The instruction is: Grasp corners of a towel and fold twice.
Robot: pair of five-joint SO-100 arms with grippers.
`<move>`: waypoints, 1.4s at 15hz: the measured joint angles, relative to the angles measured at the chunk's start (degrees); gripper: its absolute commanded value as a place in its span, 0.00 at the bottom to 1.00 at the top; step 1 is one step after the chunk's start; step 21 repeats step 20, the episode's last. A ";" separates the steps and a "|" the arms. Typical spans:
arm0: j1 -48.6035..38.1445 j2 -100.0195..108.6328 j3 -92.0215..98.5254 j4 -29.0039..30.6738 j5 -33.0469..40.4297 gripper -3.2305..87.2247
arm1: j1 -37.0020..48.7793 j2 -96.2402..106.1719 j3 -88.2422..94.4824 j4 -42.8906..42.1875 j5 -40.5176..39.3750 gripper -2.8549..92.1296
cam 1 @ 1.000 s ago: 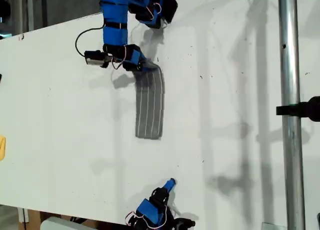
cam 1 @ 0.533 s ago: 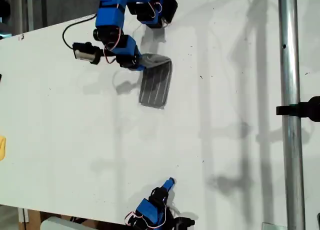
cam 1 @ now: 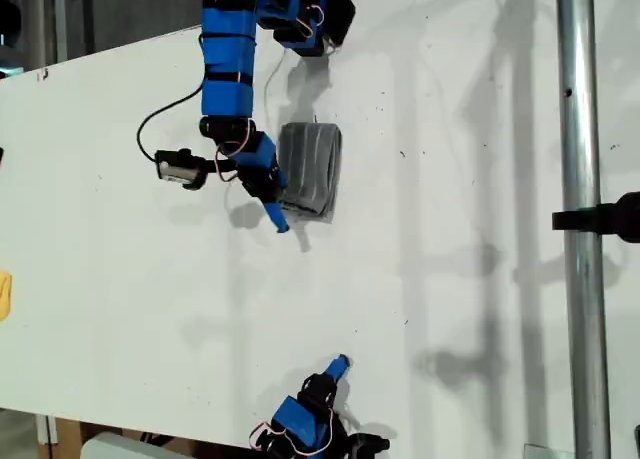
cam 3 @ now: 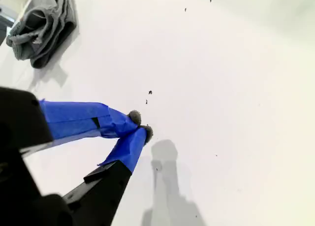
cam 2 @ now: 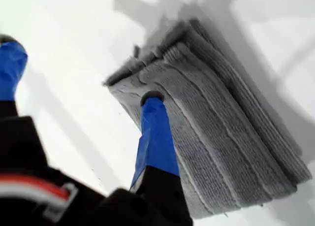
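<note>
White tabletop (cam 1: 450, 279) carried the towel (cam 1: 308, 169), folded into a small stack toward the exterior view's top; my first gripper (cam 1: 272, 204) stood spread beside it, holding nothing, while my second gripper (cam 3: 140, 127) rested clenched and empty, well apart

Blue-taped fingers (cam 2: 155, 137), black bodies, red-white wires.

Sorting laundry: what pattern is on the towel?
Dark grey towel with thin white stripes; clearest in first wrist view.
</note>
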 measured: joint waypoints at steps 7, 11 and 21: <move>-8.26 0.00 0.00 0.00 2.64 0.03 | 16.35 65.57 35.51 7.47 0.44 0.03; -11.43 0.09 0.00 -0.09 23.12 0.03 | 10.90 90.18 61.96 18.81 18.90 0.14; -11.07 0.09 0.00 -0.18 33.84 0.03 | 4.57 90.70 67.50 18.90 19.34 0.14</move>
